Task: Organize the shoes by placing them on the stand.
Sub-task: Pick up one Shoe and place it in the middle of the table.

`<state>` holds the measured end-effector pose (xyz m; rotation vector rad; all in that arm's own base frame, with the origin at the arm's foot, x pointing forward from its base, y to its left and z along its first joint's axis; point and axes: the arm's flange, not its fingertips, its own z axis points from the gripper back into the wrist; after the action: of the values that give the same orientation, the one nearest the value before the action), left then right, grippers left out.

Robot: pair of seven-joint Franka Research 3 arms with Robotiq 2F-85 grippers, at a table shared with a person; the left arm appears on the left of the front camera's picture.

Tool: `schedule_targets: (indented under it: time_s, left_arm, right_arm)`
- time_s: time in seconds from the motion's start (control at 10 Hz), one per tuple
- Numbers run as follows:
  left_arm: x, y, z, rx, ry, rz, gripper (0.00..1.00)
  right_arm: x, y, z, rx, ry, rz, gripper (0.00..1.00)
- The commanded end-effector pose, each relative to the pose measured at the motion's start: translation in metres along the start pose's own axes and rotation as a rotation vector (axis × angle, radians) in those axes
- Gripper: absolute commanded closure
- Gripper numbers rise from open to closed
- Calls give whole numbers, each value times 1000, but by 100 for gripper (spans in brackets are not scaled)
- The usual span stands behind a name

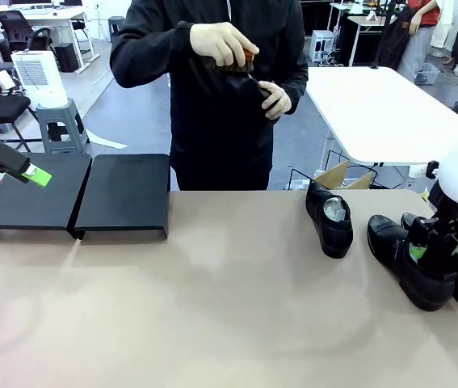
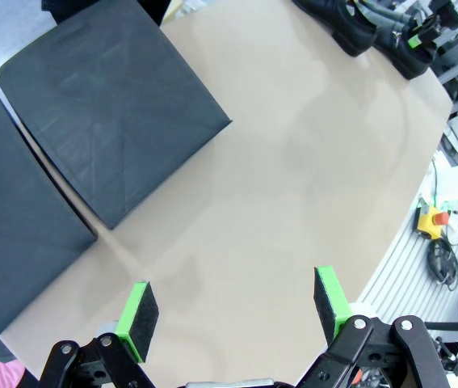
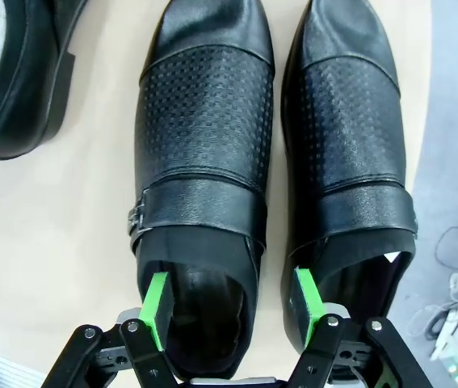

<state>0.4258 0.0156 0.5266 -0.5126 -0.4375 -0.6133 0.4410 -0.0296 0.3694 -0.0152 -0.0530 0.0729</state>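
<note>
Mid-pick, the open right hand (image 3: 230,293) straddled the adjoining sides of two shoes at their collars, needing to close; the left hand (image 2: 230,284) hovered open above the stand (image 1: 123,194).

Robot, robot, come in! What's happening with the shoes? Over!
Left gripper open, by the stand. Right gripper open, low over the heels of two shoes. Those two close together, third shoe apart. None on the stand yet.

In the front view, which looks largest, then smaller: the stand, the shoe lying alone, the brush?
stand, largest
lone shoe, next
brush, smallest, though farther off and partly hidden by the person's hand
</note>
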Motion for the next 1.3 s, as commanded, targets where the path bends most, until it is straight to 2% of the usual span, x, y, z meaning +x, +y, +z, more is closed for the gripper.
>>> schedule_targets:
  time_s: [0.0, 0.4, 0.5, 0.8, 0.9, 1.2]
  left_arm:
    - [0, 1, 1, -16, -10, -9, 0]
    - [0, 1, 1, -16, -10, -9, 0]
    - [0, 1, 1, -16, -10, -9, 0]
    - [0, 1, 1, -16, -10, -9, 0]
    - [0, 1, 1, -16, -10, -9, 0]
    - [0, 1, 1, -16, -10, -9, 0]
  right_arm:
    - [8, -4, -1, 36, 27, -17, 22]
    - [7, -8, -11, 44, 59, 3, 22]
    - [6, -8, -12, 23, 49, 13, 38]
    - [5, -10, -15, 7, 53, 6, 94]
    - [5, -10, -15, 10, 52, 7, 100]
    - [5, -7, -26, 35, 85, 28, 100]
